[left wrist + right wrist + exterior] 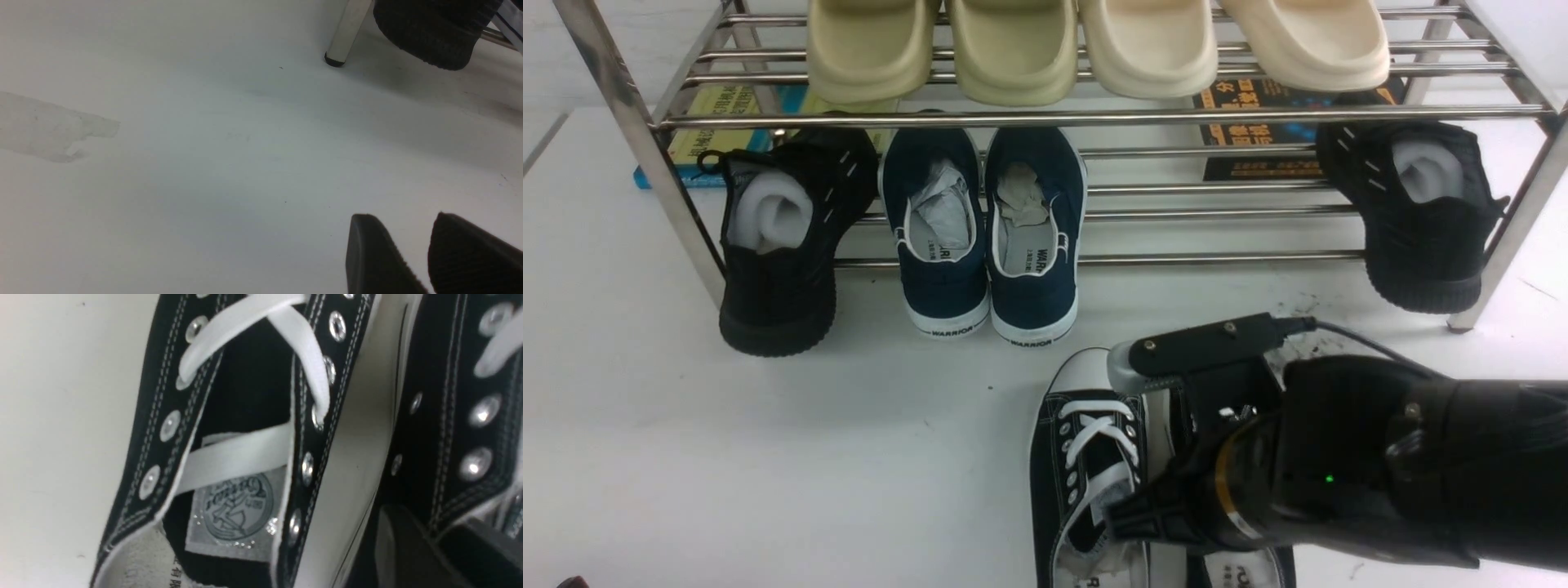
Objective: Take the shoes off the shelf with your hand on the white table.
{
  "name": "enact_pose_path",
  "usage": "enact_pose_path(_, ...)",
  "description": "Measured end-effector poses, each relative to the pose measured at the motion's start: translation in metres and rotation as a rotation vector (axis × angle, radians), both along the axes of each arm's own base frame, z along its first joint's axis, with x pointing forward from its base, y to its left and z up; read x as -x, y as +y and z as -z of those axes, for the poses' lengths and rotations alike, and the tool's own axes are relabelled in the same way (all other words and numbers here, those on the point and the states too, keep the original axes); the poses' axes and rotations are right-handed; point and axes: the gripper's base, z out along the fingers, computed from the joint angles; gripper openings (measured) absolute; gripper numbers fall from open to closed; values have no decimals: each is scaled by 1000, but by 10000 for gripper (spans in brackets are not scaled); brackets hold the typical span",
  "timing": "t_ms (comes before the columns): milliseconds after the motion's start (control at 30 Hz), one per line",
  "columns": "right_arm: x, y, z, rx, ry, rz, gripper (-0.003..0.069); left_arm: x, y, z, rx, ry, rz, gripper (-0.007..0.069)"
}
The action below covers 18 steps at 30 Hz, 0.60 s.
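The left gripper (412, 261) hovered over the white table (727, 457), fingers slightly parted and empty. The black canvas shoes (1086, 465) lay on the table before the shelf (1094, 117); whether the right gripper (1152, 514) clasped them could not be told.

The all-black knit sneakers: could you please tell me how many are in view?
2: one black knit sneaker at the shelf's left end, lower tier, and the other at its right end. No more show.
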Motion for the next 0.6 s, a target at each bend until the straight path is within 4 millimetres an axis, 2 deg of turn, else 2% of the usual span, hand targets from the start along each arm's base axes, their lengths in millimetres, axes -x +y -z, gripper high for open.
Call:
enact_pose_path(33, 0, -1, -6, -14, -10, 0, 187, 0, 0, 0, 0, 0, 0, 242)
enact_pose_path(67, 1, -1, -8, -20, -14, 0, 201, 0, 0, 0, 0, 0, 0, 242)
enact_pose_path(133, 1, -4, -27, -41, -44, -7, 302, 0, 0, 0, 0, 0, 0, 242)
enact_pose_path(200, 3, -8, -42, -36, -61, -15, 367, 0, 0, 0, 0, 0, 0, 242)
enact_pose_path(233, 5, -12, -53, -32, -76, -28, 396, 0, 0, 0, 0, 0, 0, 242)
enact_pose_path(267, 5, -12, -53, -28, -75, -26, 401, 0, 0, 0, 0, 0, 0, 242)
enact_pose_path(300, 8, -19, -67, -6, -89, -43, 426, 0, 0, 0, 0, 0, 0, 242)
enact_pose_path(467, 25, -52, -123, 90, -135, -127, 418, 0, 0, 0, 0, 0, 0, 242)
enact_pose_path(533, 35, -68, -143, 117, -151, -166, 384, 0, 0, 0, 0, 0, 0, 242)
enact_pose_path(600, 48, -89, -166, 115, -205, -227, 315, 0, 0, 0, 0, 0, 0, 242)
